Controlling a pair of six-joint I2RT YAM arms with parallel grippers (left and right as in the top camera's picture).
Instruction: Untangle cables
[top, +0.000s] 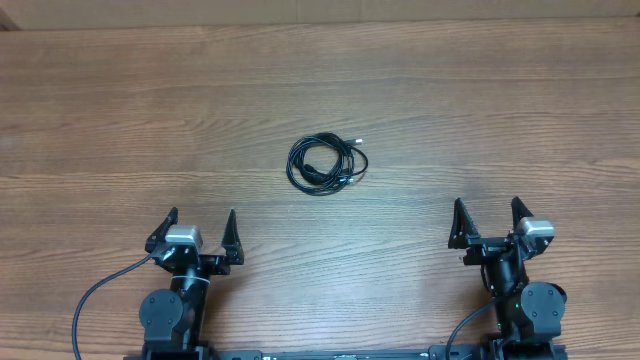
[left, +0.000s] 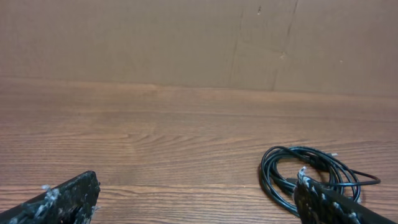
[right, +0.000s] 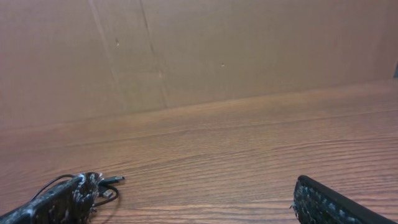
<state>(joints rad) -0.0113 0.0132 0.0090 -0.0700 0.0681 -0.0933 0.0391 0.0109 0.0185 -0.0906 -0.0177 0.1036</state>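
The cables (top: 326, 164) lie as one small coiled black bundle on the wooden table, in the middle of the overhead view, with small plugs sticking out at its right side. My left gripper (top: 199, 224) is open and empty, near the table's front left, well short of the bundle. My right gripper (top: 488, 216) is open and empty at the front right. In the left wrist view the bundle (left: 298, 174) sits at the lower right, partly behind my right finger. In the right wrist view only its plug ends (right: 109, 182) show by my left finger.
A brown cardboard wall (left: 199, 43) stands behind the far edge of the wooden table (top: 480, 100). Thin black cables (top: 95, 300) trail from both grippers at the front edge.
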